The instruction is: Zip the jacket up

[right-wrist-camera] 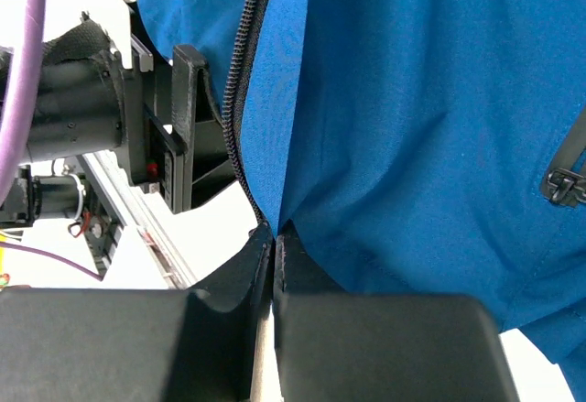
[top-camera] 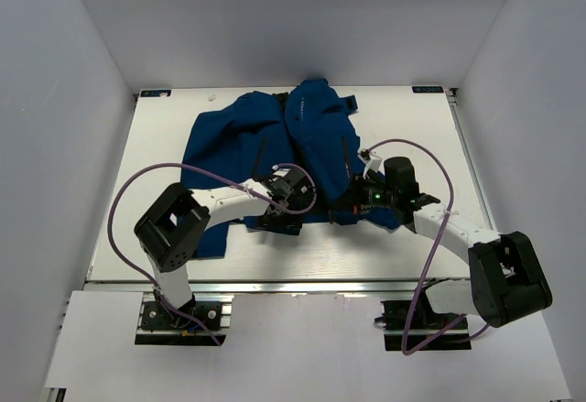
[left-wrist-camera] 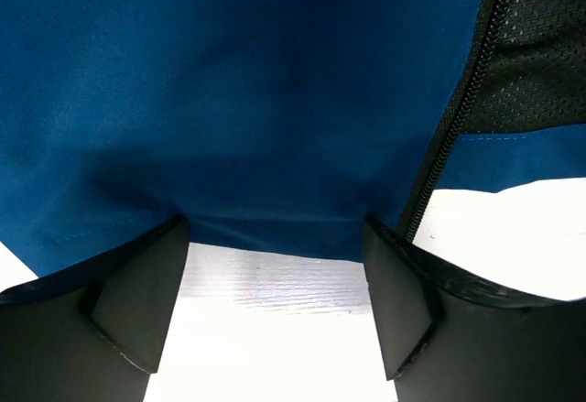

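The royal-blue jacket (top-camera: pixel 275 136) lies spread on the white table, its front open. My left gripper (top-camera: pixel 277 216) is open at the jacket's bottom hem (left-wrist-camera: pixel 275 237); the hem lies just past the fingertips (left-wrist-camera: pixel 146 301), with bare table between them. The dark zipper line (left-wrist-camera: pixel 453 127) and black mesh lining run at its right. My right gripper (top-camera: pixel 346 208) is shut on the jacket's bottom corner, pinching the fabric (right-wrist-camera: pixel 412 146) at the lower end of the zipper teeth (right-wrist-camera: pixel 240 100). The left gripper's black body shows at the left of the right wrist view.
The table (top-camera: pixel 385 246) has a metal front rail and white walls on three sides. Purple cables (top-camera: pixel 137 182) loop from both arms over the table. A zip pull (right-wrist-camera: pixel 563 182) on a pocket shows at the right of the right wrist view.
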Robot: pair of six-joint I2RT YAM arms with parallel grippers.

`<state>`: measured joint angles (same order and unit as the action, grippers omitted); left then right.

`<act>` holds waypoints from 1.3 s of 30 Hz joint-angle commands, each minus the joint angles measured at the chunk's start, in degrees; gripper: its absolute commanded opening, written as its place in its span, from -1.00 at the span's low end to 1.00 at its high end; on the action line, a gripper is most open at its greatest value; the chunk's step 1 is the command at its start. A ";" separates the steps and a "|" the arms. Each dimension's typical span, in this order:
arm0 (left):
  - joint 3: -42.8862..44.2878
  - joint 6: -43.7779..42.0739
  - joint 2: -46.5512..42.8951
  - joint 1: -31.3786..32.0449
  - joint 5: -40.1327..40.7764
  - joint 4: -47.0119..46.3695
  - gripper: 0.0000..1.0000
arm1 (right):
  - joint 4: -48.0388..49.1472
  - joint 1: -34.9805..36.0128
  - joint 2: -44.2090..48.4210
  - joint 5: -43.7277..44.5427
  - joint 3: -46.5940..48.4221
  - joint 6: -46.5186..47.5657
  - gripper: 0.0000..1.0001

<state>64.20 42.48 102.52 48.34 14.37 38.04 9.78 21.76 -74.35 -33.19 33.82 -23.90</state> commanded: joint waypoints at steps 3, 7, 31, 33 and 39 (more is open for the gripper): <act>-0.31 0.59 -0.12 0.53 -0.57 -1.56 0.81 | -1.08 -0.31 1.31 1.55 -0.25 2.19 -1.00; -1.36 -0.46 -1.44 0.53 -2.59 -3.50 0.89 | -1.25 -0.31 1.40 1.64 -0.51 2.37 -1.00; -0.40 1.54 8.74 2.02 -0.23 -0.44 0.91 | -3.63 -0.49 1.22 4.45 -0.95 3.25 -1.00; 0.22 3.21 11.90 2.64 3.46 2.55 0.77 | -4.50 -0.40 1.40 5.94 -0.87 3.42 -1.00; -0.83 3.84 16.48 2.81 3.83 2.92 0.19 | -5.82 -0.40 1.92 8.31 -0.78 3.77 -1.00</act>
<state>69.89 45.50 108.57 50.92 15.46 38.81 5.30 21.74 -74.06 -27.05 32.97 -21.37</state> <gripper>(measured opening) 0.644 0.014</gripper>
